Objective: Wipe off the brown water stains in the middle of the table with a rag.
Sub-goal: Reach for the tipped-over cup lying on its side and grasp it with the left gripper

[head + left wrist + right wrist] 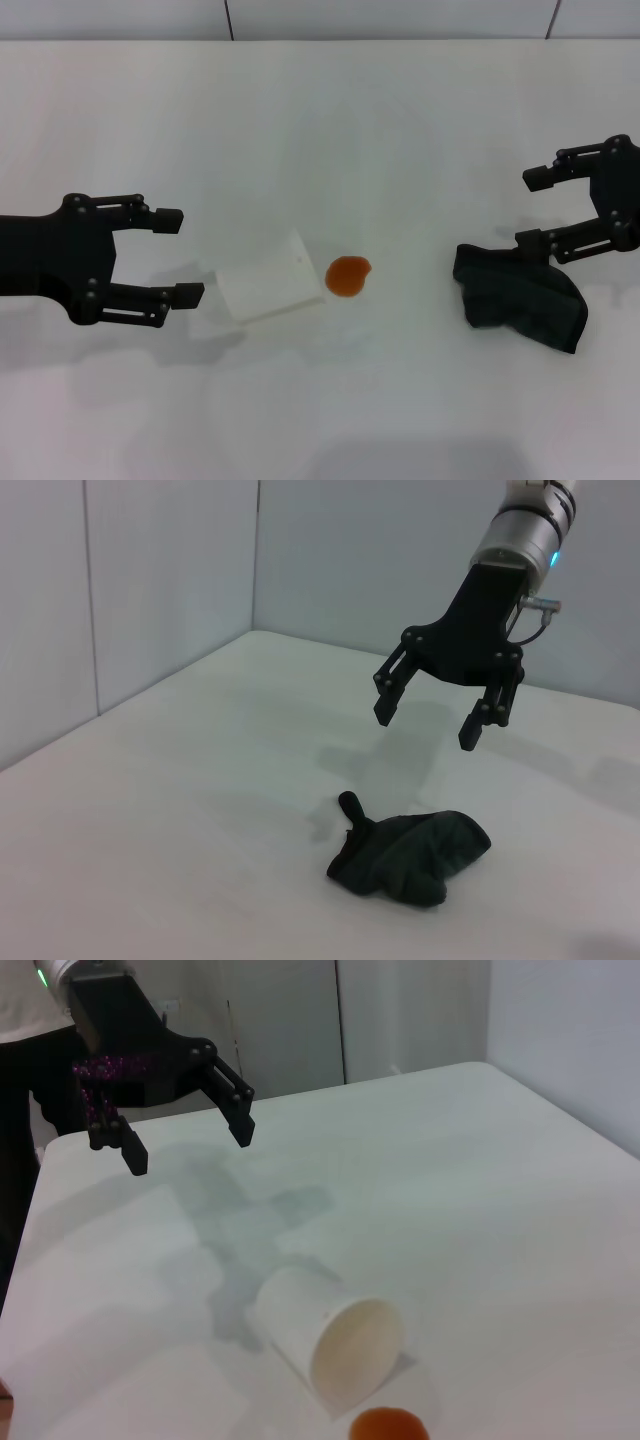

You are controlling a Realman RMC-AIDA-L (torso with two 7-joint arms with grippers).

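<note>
The brown water stain [348,275] is one small orange-brown blot in the middle of the white table [320,120]; it also shows in the right wrist view [388,1426]. The dark rag [520,295] lies crumpled on the table at the right. My right gripper [530,210] is open and empty, hovering above the rag's far edge without touching it. The left wrist view shows this gripper [430,715] clear above the rag [410,855]. My left gripper [180,255] is open and empty at the left, above the table.
A white paper cup [268,280] lies on its side between my left gripper and the stain, mouth toward the stain. The right wrist view shows the cup [330,1345] and my left gripper [185,1145] beyond it. A wall stands behind the table's far edge.
</note>
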